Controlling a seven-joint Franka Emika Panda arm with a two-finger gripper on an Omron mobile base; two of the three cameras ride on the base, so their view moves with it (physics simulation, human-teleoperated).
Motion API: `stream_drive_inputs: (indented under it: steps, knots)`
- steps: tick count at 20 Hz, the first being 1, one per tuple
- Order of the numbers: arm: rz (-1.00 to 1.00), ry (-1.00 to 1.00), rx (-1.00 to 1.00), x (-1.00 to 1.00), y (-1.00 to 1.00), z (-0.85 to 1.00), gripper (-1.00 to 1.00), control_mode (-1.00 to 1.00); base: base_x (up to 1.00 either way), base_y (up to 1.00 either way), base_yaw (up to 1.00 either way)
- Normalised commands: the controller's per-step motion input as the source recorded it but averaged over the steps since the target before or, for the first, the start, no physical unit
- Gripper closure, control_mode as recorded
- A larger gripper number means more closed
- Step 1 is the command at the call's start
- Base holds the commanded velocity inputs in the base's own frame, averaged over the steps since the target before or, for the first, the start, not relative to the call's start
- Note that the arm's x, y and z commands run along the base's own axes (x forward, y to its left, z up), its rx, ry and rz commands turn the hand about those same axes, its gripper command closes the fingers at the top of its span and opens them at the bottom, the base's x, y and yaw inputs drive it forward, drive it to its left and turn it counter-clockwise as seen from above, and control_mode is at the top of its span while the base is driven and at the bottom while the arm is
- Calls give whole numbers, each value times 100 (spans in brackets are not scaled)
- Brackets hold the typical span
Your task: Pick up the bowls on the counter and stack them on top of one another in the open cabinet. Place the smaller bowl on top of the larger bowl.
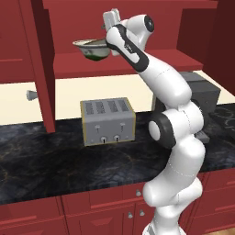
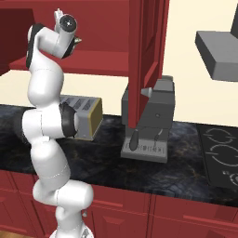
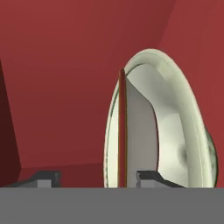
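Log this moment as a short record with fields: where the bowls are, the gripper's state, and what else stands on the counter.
bowls: smaller bowl sits inside larger bowl
place: at the shelf of the open cabinet; contact with the shelf unclear
gripper: open, fingers either side of the bowls' near rims
counter: toaster, coffee machine
stack: looks done

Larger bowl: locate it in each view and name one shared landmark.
Left base view: larger bowl at upper centre, over the red cabinet shelf.
Right base view: a rim sliver, right of the arm's top joint.
Hand view: right half, edge-on.
Landmark: that shelf.
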Motion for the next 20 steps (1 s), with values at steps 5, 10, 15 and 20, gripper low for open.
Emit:
stream_drive_inputs:
  steps: [5, 10, 15, 20]
  knots:
    - [0, -4, 0, -22, 0, 7, -100, -100, 0, 0, 0]
    - [0, -2, 0, -4, 0, 5, -100, -100, 0, 0, 0]
    - [0, -3, 0, -7, 0, 16, -100, -100, 0, 0, 0]
    - [0, -7, 0, -42, -1, 30, -100, -100, 0, 0, 0]
